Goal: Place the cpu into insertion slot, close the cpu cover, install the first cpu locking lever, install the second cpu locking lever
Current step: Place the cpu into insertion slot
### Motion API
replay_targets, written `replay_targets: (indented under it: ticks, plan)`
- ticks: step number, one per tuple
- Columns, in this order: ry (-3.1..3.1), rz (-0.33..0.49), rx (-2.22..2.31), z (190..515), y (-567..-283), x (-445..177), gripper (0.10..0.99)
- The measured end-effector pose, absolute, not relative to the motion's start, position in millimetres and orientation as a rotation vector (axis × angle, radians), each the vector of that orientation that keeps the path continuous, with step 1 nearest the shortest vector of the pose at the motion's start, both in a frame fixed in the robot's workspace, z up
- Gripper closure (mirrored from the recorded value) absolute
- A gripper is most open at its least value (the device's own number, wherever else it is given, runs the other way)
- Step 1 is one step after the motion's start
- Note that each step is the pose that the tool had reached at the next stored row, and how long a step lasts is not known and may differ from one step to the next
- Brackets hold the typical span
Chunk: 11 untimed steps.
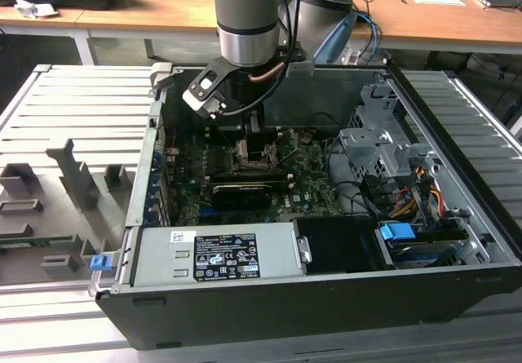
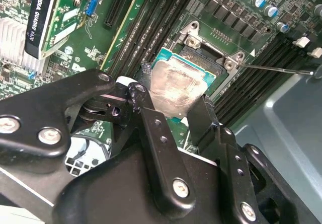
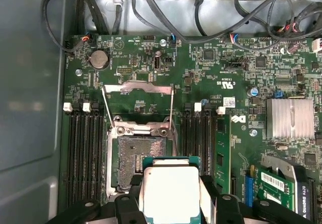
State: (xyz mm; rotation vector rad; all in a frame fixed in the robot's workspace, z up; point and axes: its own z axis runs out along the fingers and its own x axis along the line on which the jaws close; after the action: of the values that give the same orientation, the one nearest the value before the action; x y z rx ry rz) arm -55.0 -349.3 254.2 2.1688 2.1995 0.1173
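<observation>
My gripper (image 2: 177,114) is shut on the cpu (image 2: 173,89), a flat square chip with a silvery, smeared top and a green edge. One black finger (image 2: 151,128) presses each side. In the first wrist view the cpu (image 3: 168,188) hangs just beside and partly over the insertion slot (image 3: 135,159), whose black contact field lies bare. The cpu cover (image 3: 138,87) stands swung open behind the slot, with two thin wire levers raised beside it. In the exterior view the gripper (image 1: 249,143) reaches down into the computer case above the slot (image 1: 263,164).
Black memory slots (image 3: 85,153) flank the socket on both sides. A graphics card (image 1: 241,192) and a ribbed heatsink (image 3: 289,118) sit nearby. A grey case wall (image 3: 25,108), a power supply (image 1: 216,253) and a drive cage (image 1: 383,147) with cables hem the board in.
</observation>
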Motion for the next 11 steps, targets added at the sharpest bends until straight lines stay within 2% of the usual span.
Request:
replay_targets:
  ticks: [11]
  plan:
    - [2.2, 0.12, 2.17, 249.8, -349.3, -55.0, 0.557]
